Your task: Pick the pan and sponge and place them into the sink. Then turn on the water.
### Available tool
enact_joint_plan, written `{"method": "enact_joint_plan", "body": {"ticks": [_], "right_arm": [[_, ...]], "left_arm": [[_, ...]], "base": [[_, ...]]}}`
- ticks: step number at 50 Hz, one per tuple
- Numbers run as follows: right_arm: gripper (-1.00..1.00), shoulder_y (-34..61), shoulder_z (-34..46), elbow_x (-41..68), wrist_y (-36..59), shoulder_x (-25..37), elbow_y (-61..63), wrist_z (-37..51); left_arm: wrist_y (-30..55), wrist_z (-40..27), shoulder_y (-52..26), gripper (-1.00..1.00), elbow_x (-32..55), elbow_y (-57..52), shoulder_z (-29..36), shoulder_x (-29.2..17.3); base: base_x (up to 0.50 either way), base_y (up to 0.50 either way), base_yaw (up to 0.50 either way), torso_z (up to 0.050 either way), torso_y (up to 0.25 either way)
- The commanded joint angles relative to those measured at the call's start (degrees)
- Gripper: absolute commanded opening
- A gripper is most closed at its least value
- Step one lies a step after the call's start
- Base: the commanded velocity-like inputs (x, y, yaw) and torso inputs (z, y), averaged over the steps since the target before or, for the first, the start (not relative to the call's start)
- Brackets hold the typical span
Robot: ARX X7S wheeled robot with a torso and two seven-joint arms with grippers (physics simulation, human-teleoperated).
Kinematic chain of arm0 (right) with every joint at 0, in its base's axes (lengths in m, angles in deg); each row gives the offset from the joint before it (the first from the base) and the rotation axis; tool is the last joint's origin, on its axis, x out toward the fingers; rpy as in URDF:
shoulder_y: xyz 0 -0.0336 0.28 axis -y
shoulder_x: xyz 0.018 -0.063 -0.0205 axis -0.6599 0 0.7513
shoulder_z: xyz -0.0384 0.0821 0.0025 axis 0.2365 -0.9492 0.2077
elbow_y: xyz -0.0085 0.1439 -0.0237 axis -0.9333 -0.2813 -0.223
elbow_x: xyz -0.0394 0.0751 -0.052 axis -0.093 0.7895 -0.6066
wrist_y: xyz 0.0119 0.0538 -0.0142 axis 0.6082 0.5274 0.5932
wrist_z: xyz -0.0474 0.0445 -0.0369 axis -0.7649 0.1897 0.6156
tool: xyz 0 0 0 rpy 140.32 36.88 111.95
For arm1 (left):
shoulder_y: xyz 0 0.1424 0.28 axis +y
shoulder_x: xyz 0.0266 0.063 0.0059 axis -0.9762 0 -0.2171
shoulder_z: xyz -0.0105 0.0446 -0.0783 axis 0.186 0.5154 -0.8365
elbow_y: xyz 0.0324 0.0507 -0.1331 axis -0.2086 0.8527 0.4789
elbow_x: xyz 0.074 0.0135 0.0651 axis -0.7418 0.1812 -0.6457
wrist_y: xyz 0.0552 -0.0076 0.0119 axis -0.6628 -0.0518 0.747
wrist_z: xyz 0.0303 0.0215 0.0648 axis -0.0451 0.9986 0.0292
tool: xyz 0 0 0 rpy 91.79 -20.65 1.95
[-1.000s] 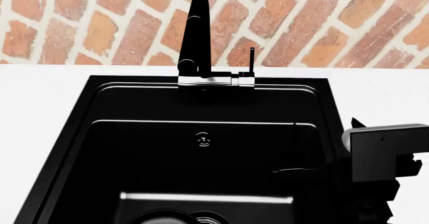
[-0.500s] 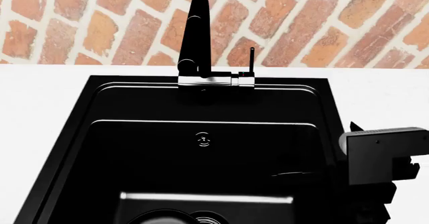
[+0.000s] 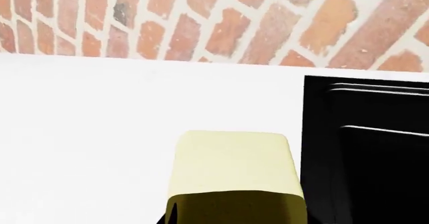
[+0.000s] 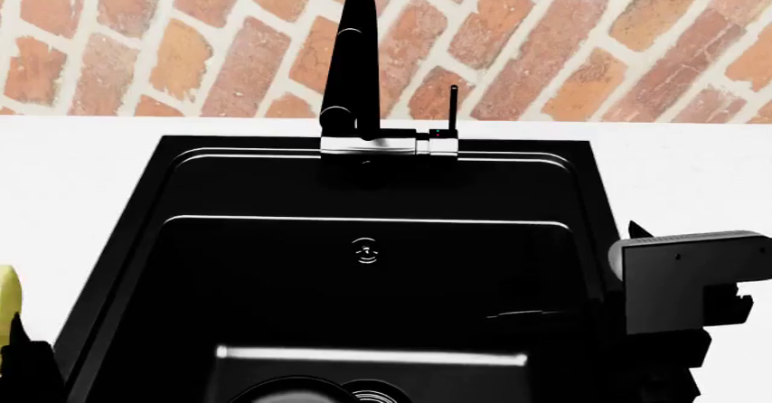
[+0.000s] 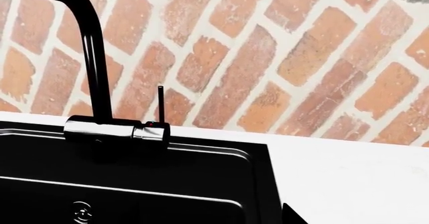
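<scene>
Sponge (image 3: 234,176): looked soft and light; best squeezed gently on its two long sides.
Left tool: holding the sponge.
Right tool: empty.
Sink (image 4: 181,267): just right of the sponge.

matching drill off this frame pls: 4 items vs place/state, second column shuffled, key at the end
Items:
1. sponge
2. faucet lever
3. overflow fitting
4. right arm

Places/states:
A. thin rod standing upright beside the spout base
B. at the sink's right rim
C. pale yellow, close before the left wrist camera, over the white counter
D. round, on the basin's back wall

Pairs: 1-C, 2-A, 3-D, 4-B
</scene>
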Motion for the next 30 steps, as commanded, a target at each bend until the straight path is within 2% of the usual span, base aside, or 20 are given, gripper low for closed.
{"method": "enact_joint_plan", "body": {"ticks": [1,5,13,19,30], "right_arm": [[1.0,-0.03,0.09,0.1,-0.07,0.01,0.0,0.11],[1.0,-0.04,-0.08,0.25,-0.05,0.1,0.08,0.19],[1.0,-0.08,0.03,0.32,-0.22,-0.03,-0.23,0.14],[1.0,0.04,0.05,0.52,-0.08,-0.01,-0.22,0.15],[1.0,-0.26,0.19,0.65,-0.28,-0.05,-0.44,0.09]], "left_arm": [[1.78,4.65,-5.81,-1.0,1.61,-1.01,7.73,-2.26],[4.07,7.33,-8.98,-1.0,1.39,-0.06,12.56,-3.38],[6.48,13.48,-12.58,-1.0,7.15,-0.72,14.65,-2.67],[7.64,16.54,-15.65,-1.0,7.79,0.62,19.11,-1.44],[9.24,20.77,-16.25,-1.0,8.91,-0.12,24.82,-1.99]], "base": [[0.0,0.0,0.0,0.0,0.0],[0.0,0.0,0.0,0.0,0.0],[0.0,0.0,0.0,0.0,0.0],[0.0,0.0,0.0,0.0,0.0],[0.0,0.0,0.0,0.0,0.0]]}}
